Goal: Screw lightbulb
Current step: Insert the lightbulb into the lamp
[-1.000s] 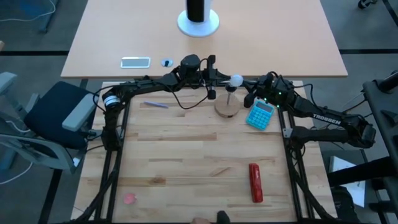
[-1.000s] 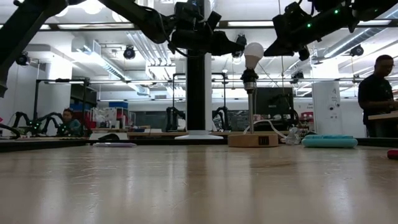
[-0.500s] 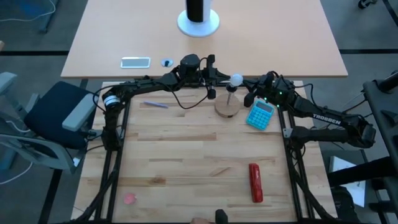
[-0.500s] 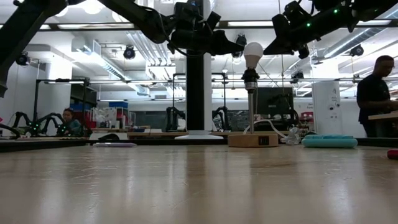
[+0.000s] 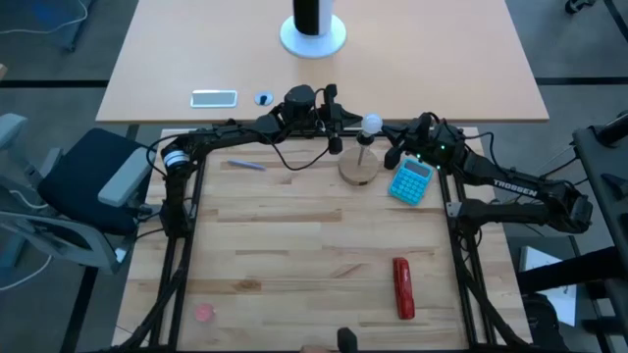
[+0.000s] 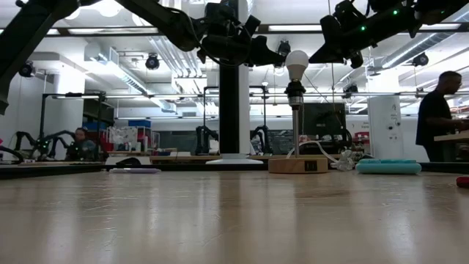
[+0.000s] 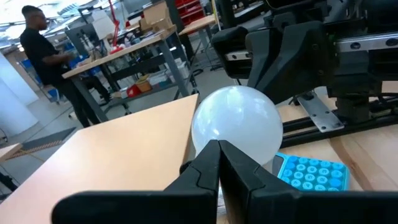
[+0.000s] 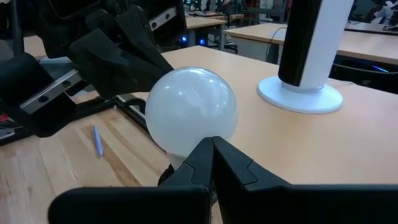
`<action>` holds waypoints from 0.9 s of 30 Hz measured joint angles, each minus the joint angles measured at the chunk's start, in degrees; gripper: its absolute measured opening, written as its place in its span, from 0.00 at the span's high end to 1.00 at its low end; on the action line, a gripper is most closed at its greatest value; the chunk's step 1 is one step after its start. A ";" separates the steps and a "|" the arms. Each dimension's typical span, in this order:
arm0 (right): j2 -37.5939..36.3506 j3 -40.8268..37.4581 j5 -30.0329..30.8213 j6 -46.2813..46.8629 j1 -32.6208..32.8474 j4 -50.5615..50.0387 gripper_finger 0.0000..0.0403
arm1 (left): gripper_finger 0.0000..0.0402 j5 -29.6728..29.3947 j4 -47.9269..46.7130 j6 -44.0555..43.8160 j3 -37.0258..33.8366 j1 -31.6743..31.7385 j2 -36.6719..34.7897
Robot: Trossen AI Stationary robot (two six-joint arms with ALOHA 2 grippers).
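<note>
The small white lightbulb (image 5: 372,124) stands upright, its screw end down in the dark socket (image 6: 294,92) on a thin post over the round wooden disc (image 5: 359,169). It shows near the middle of the left wrist view (image 7: 236,124) and the right wrist view (image 8: 191,109). My left gripper (image 5: 349,124) is shut and level at the bulb's left side, its tips (image 7: 219,149) just before the globe. My right gripper (image 5: 393,139) is shut at the bulb's right side, its tips (image 8: 212,146) just before the globe. My left gripper points its shut fingertips (image 6: 281,50) level at the globe's left side (image 6: 289,60); I cannot tell whether they touch it. My right gripper points its shut fingertips (image 6: 316,57) at the globe's right side (image 6: 305,62), slanting down; I cannot tell whether they touch it.
A blue calculator (image 5: 410,180) lies right of the disc. A red bar (image 5: 401,287), a purple pen (image 5: 243,165) and a pink disc (image 5: 203,314) lie on the table. On the far table stand a large white cylinder (image 5: 313,29) and a phone (image 5: 214,98).
</note>
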 joint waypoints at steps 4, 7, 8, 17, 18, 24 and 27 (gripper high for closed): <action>0.00 0.00 0.04 -0.05 0.00 -0.08 1.00 | 1.00 0.08 -0.14 -0.01 -0.02 0.00 -0.02; 0.00 0.00 -0.04 -0.41 0.00 -0.06 1.00 | 1.00 -0.59 -0.44 -0.01 -0.04 0.00 -0.08; 0.00 0.00 -0.04 -0.42 0.00 -0.05 1.00 | 1.00 -0.70 -0.47 -0.01 -0.05 0.00 -0.09; 0.13 0.00 -0.10 -1.33 0.00 0.40 1.00 | 1.00 -2.19 -0.95 -0.38 -0.13 -0.01 -0.09; 0.13 0.04 -0.17 -1.48 0.00 0.77 1.00 | 1.00 -3.17 -1.02 -0.38 -0.13 -0.02 -0.09; 0.17 0.09 -0.45 -1.84 0.04 1.15 1.00 | 1.00 -5.15 -2.29 -0.38 -0.24 -0.09 0.02; 0.17 0.09 -0.35 -1.84 0.02 1.12 1.00 | 1.00 -5.19 -2.35 -0.38 -0.24 -0.11 0.00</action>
